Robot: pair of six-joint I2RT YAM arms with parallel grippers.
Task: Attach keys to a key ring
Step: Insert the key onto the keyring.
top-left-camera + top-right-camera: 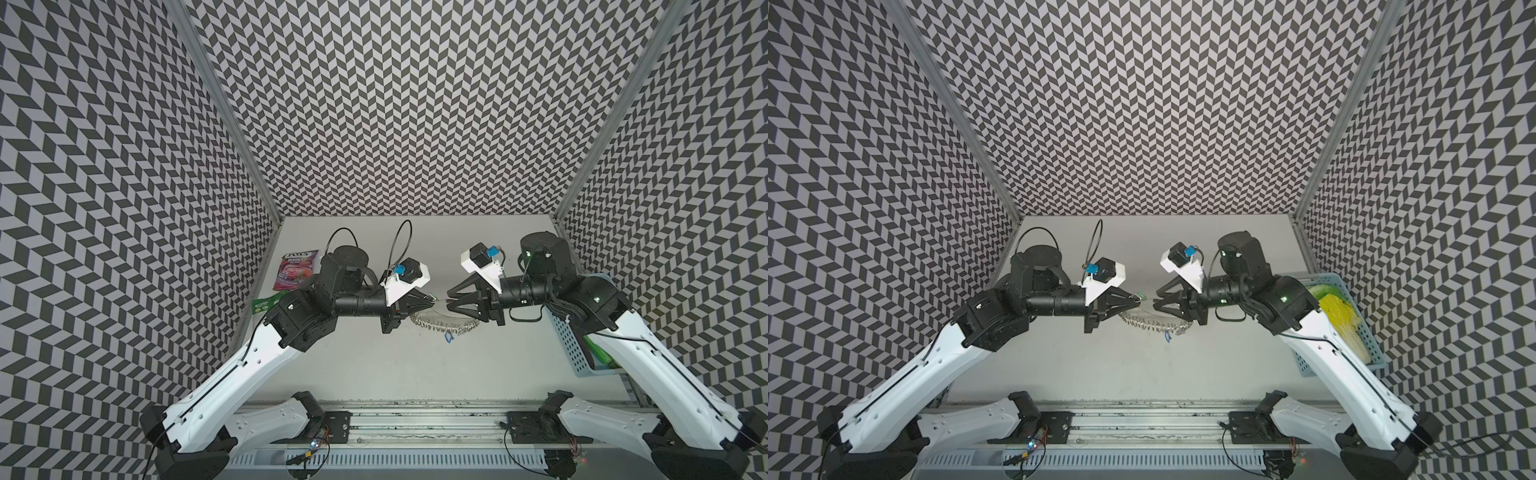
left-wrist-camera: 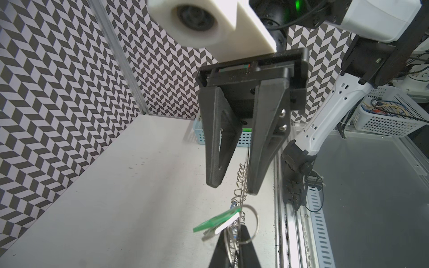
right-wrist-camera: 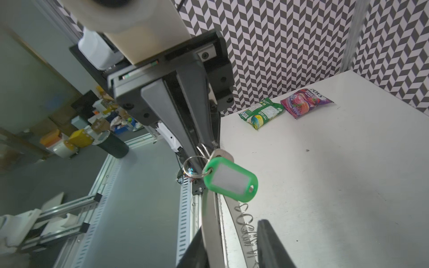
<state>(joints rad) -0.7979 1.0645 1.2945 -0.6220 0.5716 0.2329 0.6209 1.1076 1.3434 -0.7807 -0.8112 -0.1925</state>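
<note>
The key ring (image 1: 440, 315) (image 1: 1150, 318) is a gray crescent plate fringed with wire rings, held above the table between both arms. My left gripper (image 1: 430, 302) (image 1: 1136, 301) (image 2: 234, 228) is shut on its left end. The keys, a silver key on a green tag (image 2: 218, 219) (image 3: 232, 183), hang by a split ring at those fingertips. My right gripper (image 1: 449, 300) (image 1: 1156, 299) (image 2: 233, 186) (image 3: 232, 226) is open. Its fingers straddle the plate (image 3: 210, 222), which lies against one finger with a gap to the other.
A blue-tagged key (image 1: 449, 336) (image 1: 1168, 336) dangles from the plate's wire rings. A purple snack packet (image 1: 297, 270) (image 3: 304, 102) and a green one (image 3: 262, 112) lie at the far left. A blue perforated basket (image 1: 577, 345) (image 1: 1350, 328) sits at the right.
</note>
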